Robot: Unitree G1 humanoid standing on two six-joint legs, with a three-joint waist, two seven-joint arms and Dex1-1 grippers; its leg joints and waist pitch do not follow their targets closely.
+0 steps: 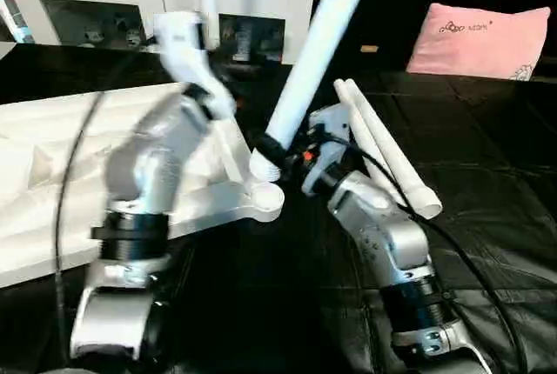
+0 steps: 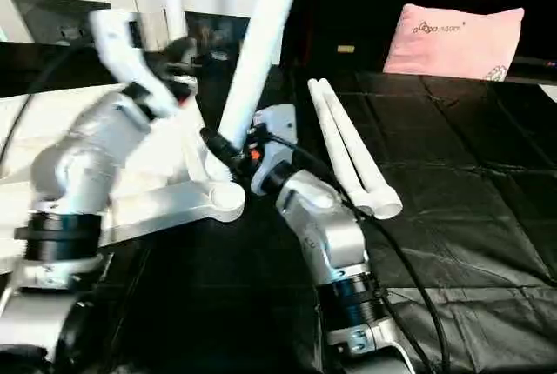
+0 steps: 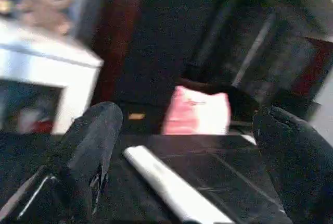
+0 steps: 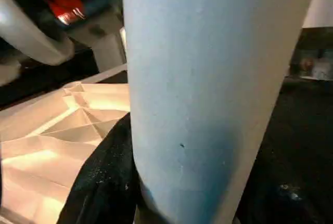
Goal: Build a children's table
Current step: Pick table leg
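**Leg two going into the near corner socket**

Head view: right gripper (image 1: 271, 150) clamps a leg (image 1: 318, 48) near its base, tilted, foot just above the corner socket (image 1: 264, 198) of the upside-down tabletop (image 1: 35, 191). One leg already stands beyond that socket; two spare legs (image 1: 387, 152) lie just right of it.

Left wrist: left gripper (image 3: 187, 156) spread wide, empty.

Right wrist: leg fills the jaws, tabletop ribs behind.

Next, I judge: straighten leg, seat it in the socket.
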